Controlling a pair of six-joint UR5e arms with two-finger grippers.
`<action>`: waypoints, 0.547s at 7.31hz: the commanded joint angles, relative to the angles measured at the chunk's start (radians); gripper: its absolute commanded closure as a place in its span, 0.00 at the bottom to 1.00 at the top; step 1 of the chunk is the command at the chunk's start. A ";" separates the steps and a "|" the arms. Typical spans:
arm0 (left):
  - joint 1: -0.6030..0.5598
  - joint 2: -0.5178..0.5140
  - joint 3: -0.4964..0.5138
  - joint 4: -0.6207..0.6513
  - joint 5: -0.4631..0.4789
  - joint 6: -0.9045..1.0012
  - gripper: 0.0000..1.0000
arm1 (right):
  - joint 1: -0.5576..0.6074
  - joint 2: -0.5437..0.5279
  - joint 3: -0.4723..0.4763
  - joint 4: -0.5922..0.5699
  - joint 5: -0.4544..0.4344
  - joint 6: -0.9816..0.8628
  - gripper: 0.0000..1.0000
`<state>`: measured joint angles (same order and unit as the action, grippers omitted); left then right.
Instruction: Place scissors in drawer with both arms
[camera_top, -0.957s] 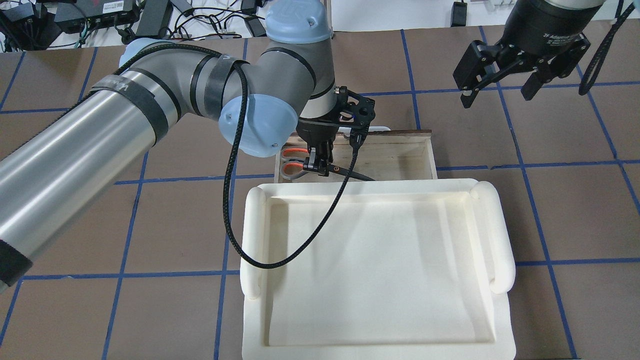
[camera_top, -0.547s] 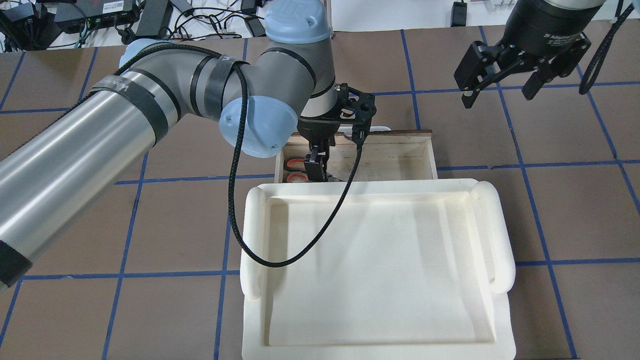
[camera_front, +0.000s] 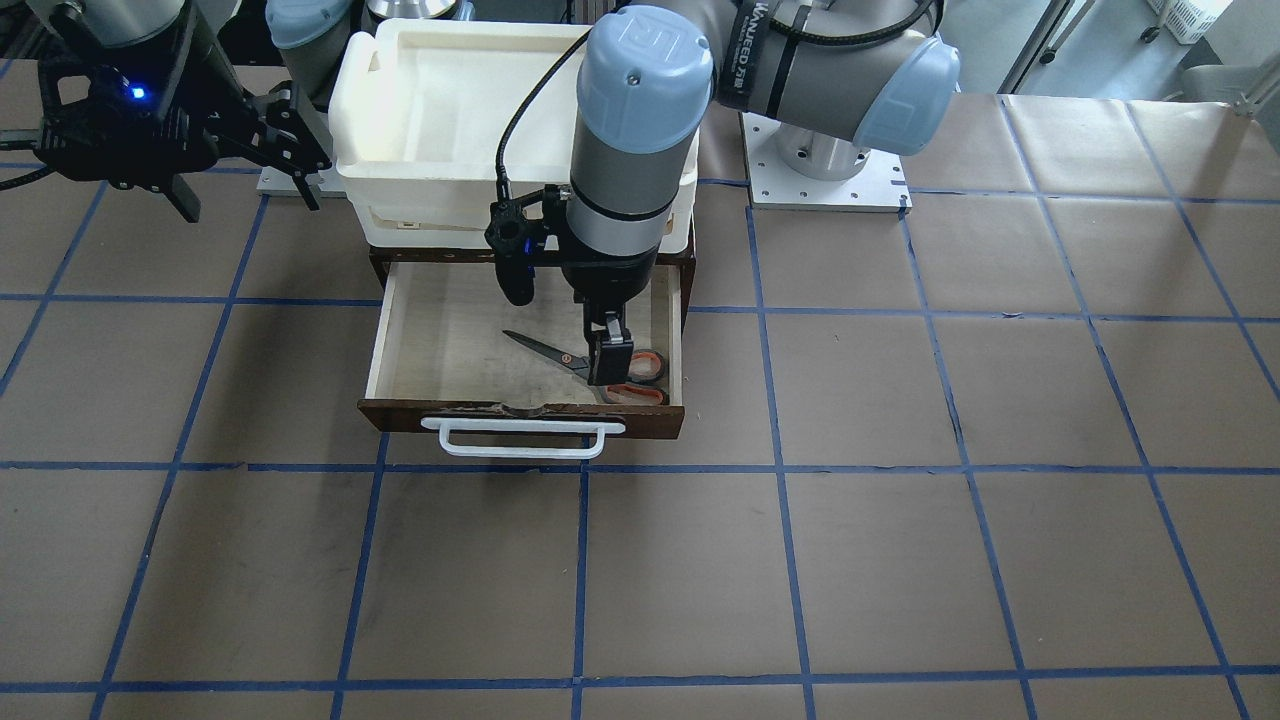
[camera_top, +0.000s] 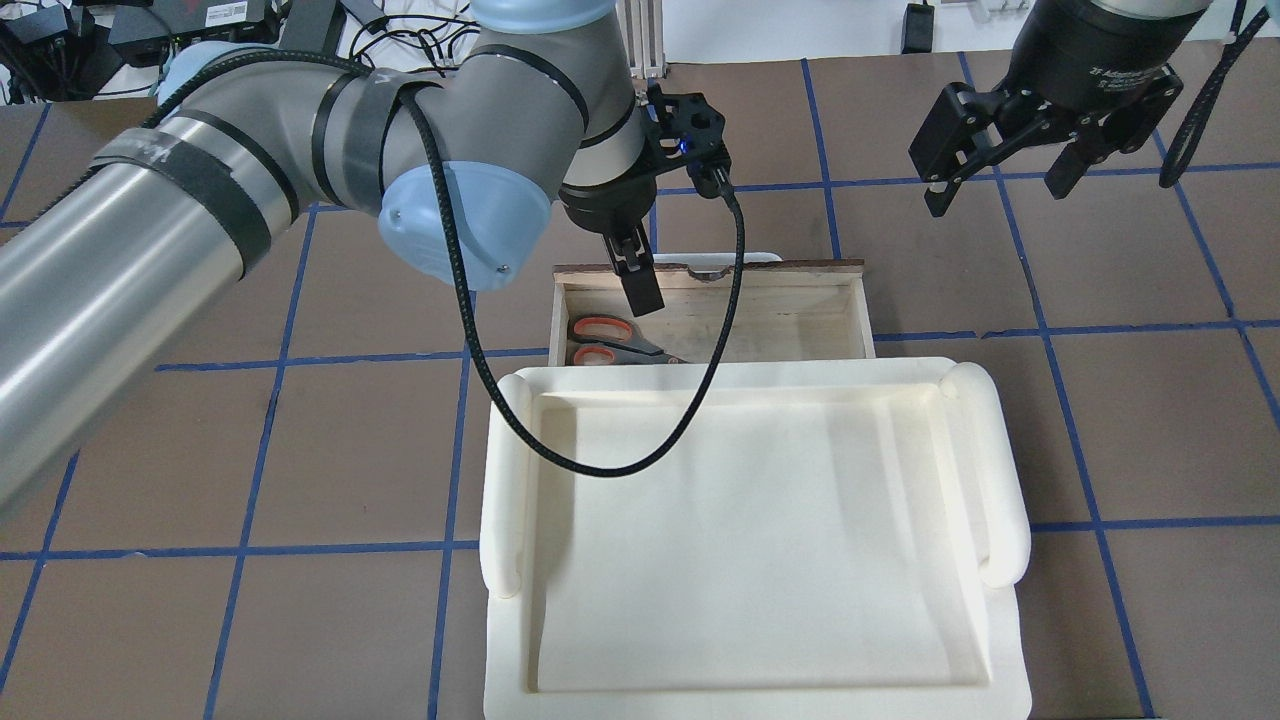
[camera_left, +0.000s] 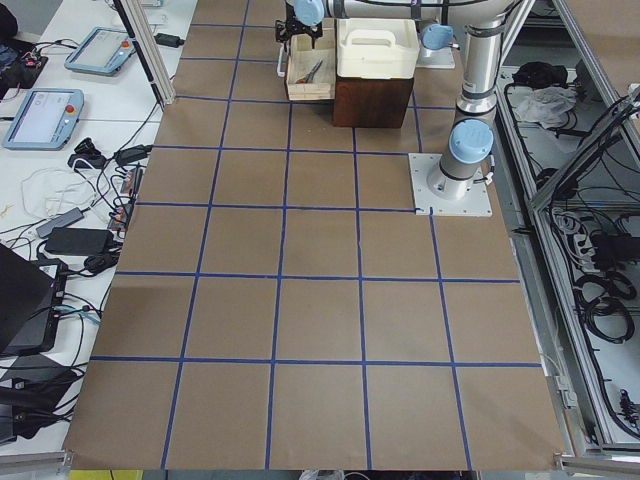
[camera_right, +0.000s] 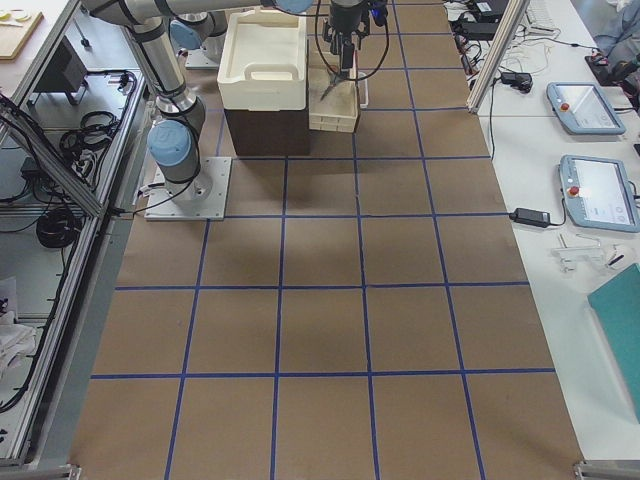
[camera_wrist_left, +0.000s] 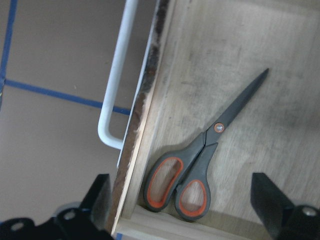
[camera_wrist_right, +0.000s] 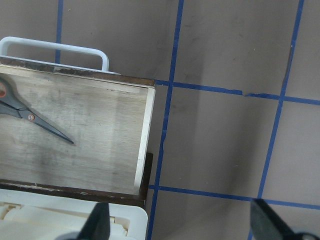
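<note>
The scissors (camera_wrist_left: 202, 152) lie in the open drawer (camera_front: 400, 412), handles at its front corner. The left gripper (camera_front: 609, 365) hangs above them, jaws spread; the right gripper (camera_top: 996, 195), also spread, hangs over the counter (camera_top: 1130, 430)

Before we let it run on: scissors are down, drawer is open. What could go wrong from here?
1. The left gripper hangs open low over the drawer, just above the scissors; shutting the drawer before it clears could strike it or the drooping cable.
2. The right gripper is open but well off to the side of the white handle; an off-centre push might skew or jam the drawer.
</note>
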<state>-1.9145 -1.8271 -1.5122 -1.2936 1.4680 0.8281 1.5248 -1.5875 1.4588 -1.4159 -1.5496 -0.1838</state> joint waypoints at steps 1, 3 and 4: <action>0.087 0.043 0.004 0.052 -0.002 -0.402 0.00 | 0.000 0.001 0.000 0.000 -0.001 0.000 0.00; 0.217 0.069 -0.005 0.109 0.030 -0.653 0.00 | 0.000 0.003 0.000 0.000 -0.001 -0.015 0.00; 0.265 0.080 -0.011 0.103 0.070 -0.725 0.00 | 0.000 0.001 0.000 0.000 -0.001 -0.028 0.00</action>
<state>-1.7173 -1.7617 -1.5155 -1.2062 1.4993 0.2314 1.5247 -1.5857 1.4588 -1.4159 -1.5508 -0.1970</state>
